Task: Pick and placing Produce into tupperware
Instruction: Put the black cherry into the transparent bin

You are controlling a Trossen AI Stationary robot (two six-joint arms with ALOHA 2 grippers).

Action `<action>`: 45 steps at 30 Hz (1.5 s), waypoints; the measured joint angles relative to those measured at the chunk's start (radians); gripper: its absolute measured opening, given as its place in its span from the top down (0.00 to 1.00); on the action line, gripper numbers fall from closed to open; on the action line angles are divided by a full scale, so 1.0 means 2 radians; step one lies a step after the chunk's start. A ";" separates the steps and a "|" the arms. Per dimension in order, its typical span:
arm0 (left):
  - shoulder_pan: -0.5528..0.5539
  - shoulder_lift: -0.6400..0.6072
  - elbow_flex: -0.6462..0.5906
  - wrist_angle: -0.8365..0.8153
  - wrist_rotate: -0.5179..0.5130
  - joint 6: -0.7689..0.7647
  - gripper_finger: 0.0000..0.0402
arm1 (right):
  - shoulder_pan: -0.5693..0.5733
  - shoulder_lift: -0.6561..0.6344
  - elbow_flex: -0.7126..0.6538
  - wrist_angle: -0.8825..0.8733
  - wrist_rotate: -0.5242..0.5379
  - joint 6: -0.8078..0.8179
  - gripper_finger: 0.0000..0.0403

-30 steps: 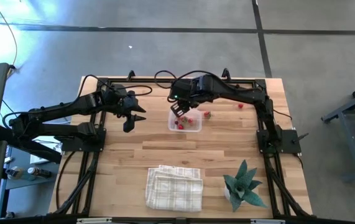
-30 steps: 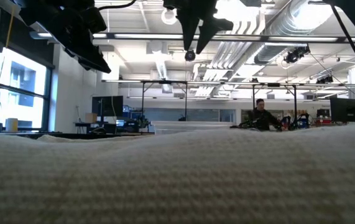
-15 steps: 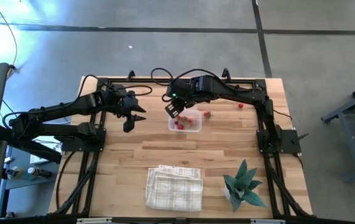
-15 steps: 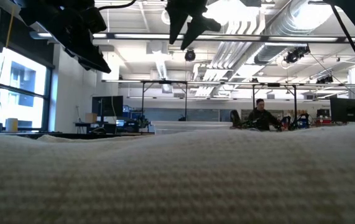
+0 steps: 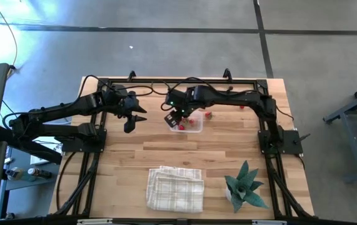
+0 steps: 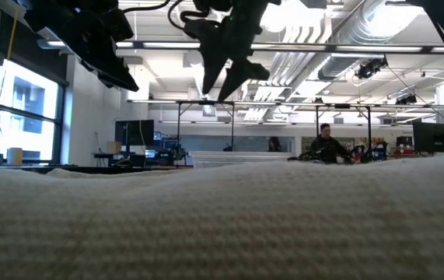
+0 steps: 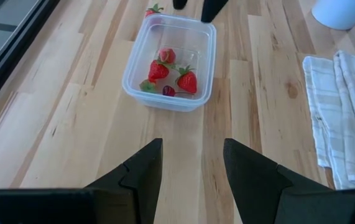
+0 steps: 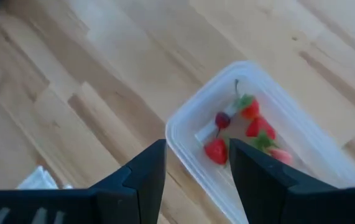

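Right tool point(image 5: 173, 118), fingers apart and empty, has been swung left across the tupperware point(image 5: 187, 122) to its left edge. Several strawberries point(image 7: 188, 81) are seen inside; one strawberry point(image 5: 207, 115) just right of it is judged outstanding. Left tool point(image 5: 134, 118) is parked, open.

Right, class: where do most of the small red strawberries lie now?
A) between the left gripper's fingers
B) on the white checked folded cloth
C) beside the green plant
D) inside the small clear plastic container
D: the left wrist view shows the small red strawberries inside the small clear plastic container.
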 joint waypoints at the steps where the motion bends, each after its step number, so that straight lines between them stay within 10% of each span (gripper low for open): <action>1: 0.000 0.000 0.000 0.000 0.000 0.000 0.60 | -0.002 -0.002 -0.007 0.011 -0.007 0.000 0.59; 33: 0.000 0.000 0.000 0.000 -0.002 0.000 0.60 | -0.081 -0.011 -0.022 -0.025 -0.032 -0.093 0.59; 45: 0.000 0.000 0.000 0.000 -0.009 0.000 0.60 | -0.083 -0.168 -0.275 0.160 -0.030 -0.011 0.59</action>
